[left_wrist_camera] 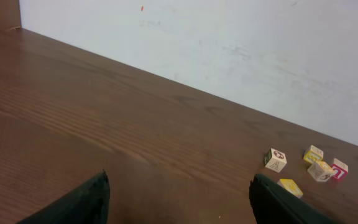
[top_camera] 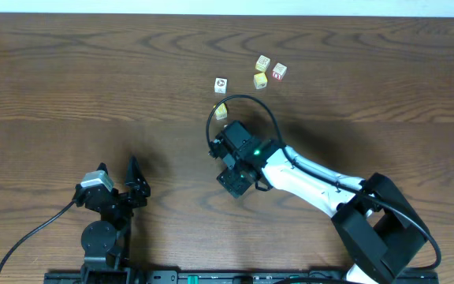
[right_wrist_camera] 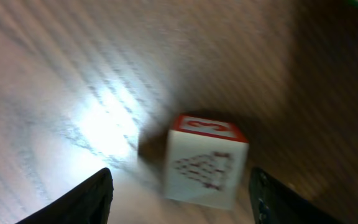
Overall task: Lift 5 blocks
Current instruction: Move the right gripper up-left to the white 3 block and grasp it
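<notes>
Robotics lab test bench, bare dark brown wood-grain surface [top_camera: 93, 79], plain white wall [left_wrist_camera: 229, 43] behind it, black jointed robot arm [top_camera: 105, 217] lower left, white-and-black jointed robot arm [top_camera: 314, 181] lower right, black mounting rail [top_camera: 211, 277] along bottom edge

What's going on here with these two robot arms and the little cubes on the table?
The right gripper is down at the table with one small block, white on top and red on the side, sitting between its open fingers but not gripped yet. A few other blocks lie loose farther back. The left gripper is open and empty, off to the side, well away from the blocks.
</notes>
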Controlling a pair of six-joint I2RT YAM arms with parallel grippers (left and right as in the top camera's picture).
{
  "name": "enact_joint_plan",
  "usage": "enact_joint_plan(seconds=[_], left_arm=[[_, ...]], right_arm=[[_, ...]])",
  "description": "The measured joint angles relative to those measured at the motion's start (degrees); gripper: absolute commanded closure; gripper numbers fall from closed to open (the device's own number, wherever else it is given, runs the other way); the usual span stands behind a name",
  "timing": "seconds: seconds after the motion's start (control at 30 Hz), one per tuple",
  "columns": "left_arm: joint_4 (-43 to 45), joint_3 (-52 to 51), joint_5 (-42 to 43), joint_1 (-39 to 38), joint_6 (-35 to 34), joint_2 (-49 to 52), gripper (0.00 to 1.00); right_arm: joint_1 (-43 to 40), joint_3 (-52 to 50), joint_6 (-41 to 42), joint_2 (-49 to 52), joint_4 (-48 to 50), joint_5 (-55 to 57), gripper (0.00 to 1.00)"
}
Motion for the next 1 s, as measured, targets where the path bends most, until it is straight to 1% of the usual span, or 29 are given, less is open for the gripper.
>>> enact_joint_plan(seconds=[0.1,0.2,0.23,0.33,0.53,0.8,0.9,1.0], left_arm=[[0.0,0.0,0.0,0.0,0.0,0.0,0.28],[0.0,0.0,0.0,0.0,0.0,0.0,0.28],[0.0,0.02,0.0,0.0,0.0,0.0,0.28],[0.0,0.0,0.0,0.0,0.0,0.0,0.28],[0.0,0.0,-0.02,0.0,0.0,0.0,0.27],[0.0,0.0,0.0,0.0,0.0,0.0,0.28],[0.0,0.0,-0.02,0.0,0.0,0.0,0.28],[0.0,0.02,-0.02,0.0,0.0,0.0,0.28]], right_arm=[[1.29,0.0,-0.24,0.0,0.28,0.22,0.43],[1.97,0.0,-0.59,0.0,0.48,0.72,0.59],[2.16,0.0,-0.24,0.0,0.48,1.2,0.63],[2.23,0.0,0.9,0.0,0.52,3.19,0.7],[2.23,0.0,2.91,0.0,1.14,5.55,0.79],[2.27,0.09,4.24,0.0,1.68,6.51,0.82],[2.27,1.75,4.42,0.0,-1.4,7.23,0.85],[2.27,6.29,4.46,0.0,-6.08,9.35,0.89]])
